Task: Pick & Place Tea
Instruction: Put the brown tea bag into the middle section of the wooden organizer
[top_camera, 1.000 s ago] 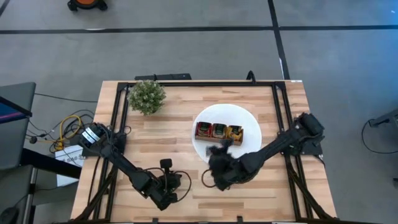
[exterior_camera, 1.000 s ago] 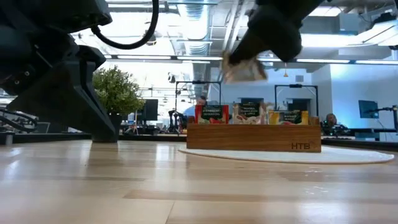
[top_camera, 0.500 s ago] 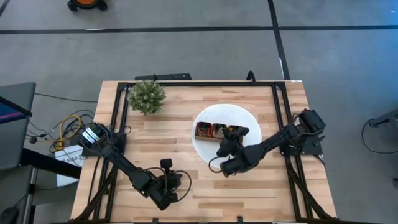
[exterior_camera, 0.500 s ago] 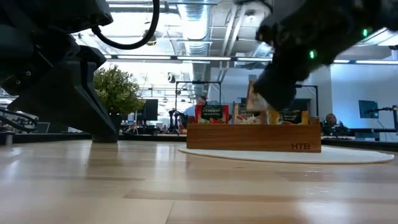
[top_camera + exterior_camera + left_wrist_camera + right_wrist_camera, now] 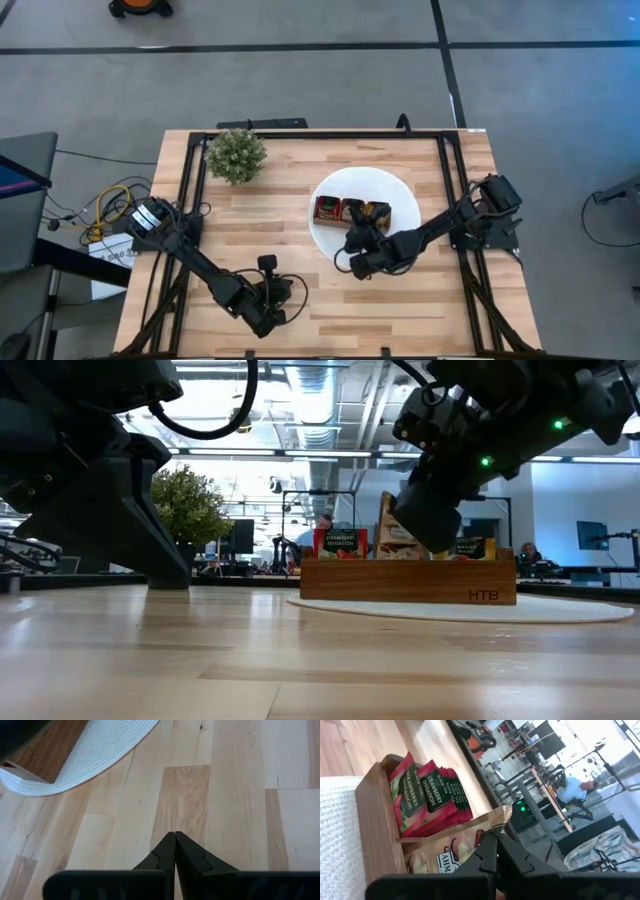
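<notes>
Low view: we saw the right gripper [image 5: 400, 532] pinching a pale tea sachet [image 5: 392, 525] above the wooden tray [image 5: 408, 580] on the pale plank table [image 5: 200, 660]; the left gripper [image 5: 175, 838] rested closed, empty.

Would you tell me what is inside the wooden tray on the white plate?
The wooden tray holds upright tea sachets: red sachets fill one end compartment, and pale sachets stand in the middle one. The right pincer, shut on a pale sachet, partly covers the yellow sachets in the other end compartment.
</notes>
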